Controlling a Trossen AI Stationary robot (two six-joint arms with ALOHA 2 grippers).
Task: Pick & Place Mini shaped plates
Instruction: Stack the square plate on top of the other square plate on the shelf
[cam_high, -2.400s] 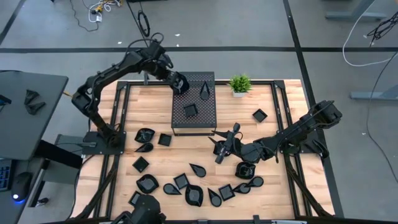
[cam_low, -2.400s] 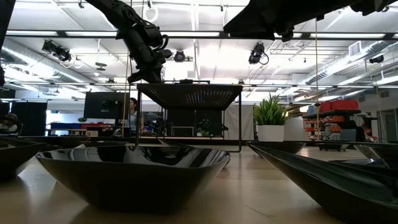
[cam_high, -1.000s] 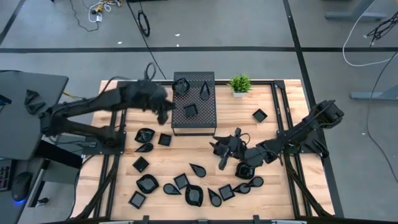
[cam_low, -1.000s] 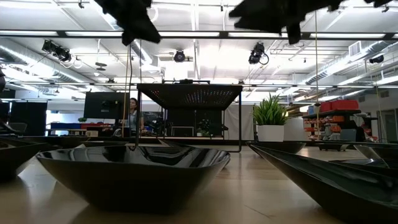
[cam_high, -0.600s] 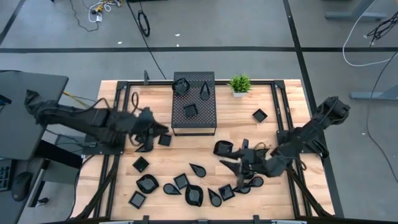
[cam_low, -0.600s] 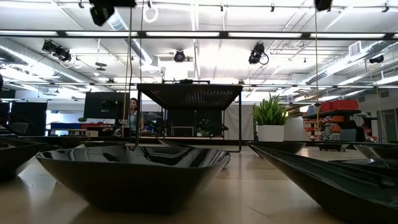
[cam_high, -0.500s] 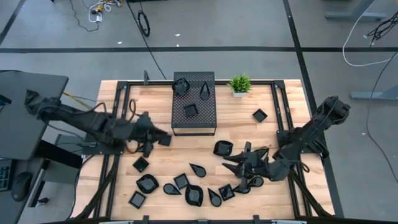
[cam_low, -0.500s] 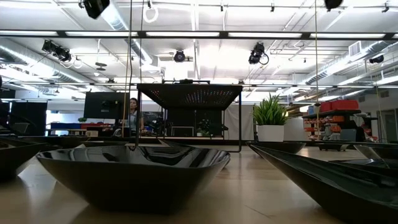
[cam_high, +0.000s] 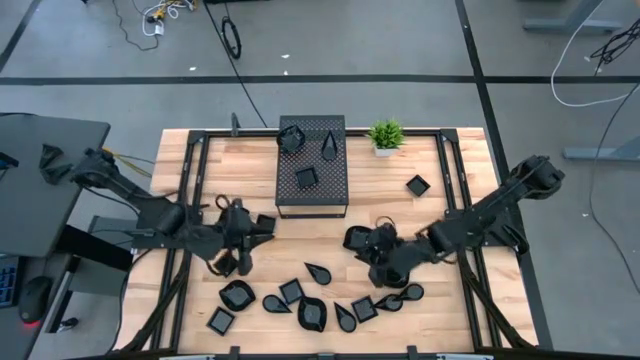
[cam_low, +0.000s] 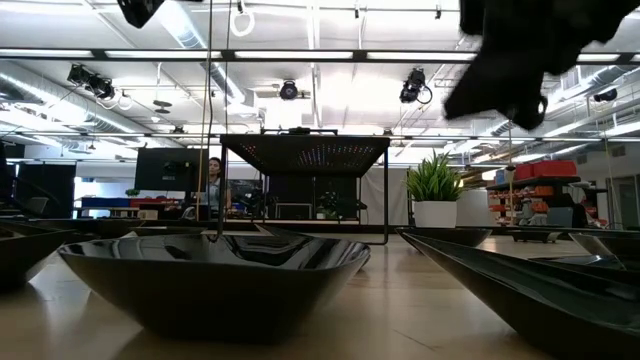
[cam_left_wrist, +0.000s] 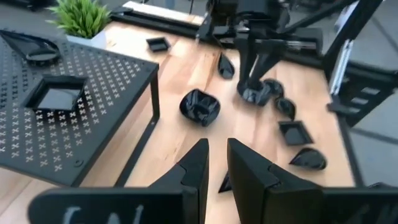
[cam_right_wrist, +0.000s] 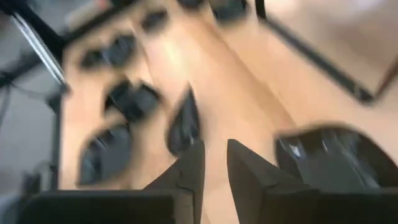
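Several tiny glossy black plates lie along the table's near side (cam_high: 300, 300). One rounded plate (cam_high: 357, 238) lies mid-table, and a square one (cam_high: 418, 185) sits toward the right. Three plates rest on the black perforated box (cam_high: 312, 165). My left gripper (cam_high: 248, 238) is over the table, left of the box's near corner, nearly shut and empty (cam_left_wrist: 216, 163). My right gripper (cam_high: 385, 255) hangs nearly shut just right of the rounded plate (cam_left_wrist: 199, 107), pointing down over another plate (cam_left_wrist: 258, 93). Its wrist view is blurred (cam_right_wrist: 214, 158).
A small green potted plant (cam_high: 385, 135) stands right of the box at the far edge. Black rails (cam_high: 195, 190) run along the table's left and right sides. Bare wood lies between the box and the near plates (cam_high: 310, 240). Large plates fill the low view's foreground (cam_low: 215, 270).
My left gripper has swung away from the box's left side toward the near-left and risen a little beside the plates left of the box. My right gripper has moved from over the rounded mid-table plate toward the near-right, uncovering it, then back a little toward it.
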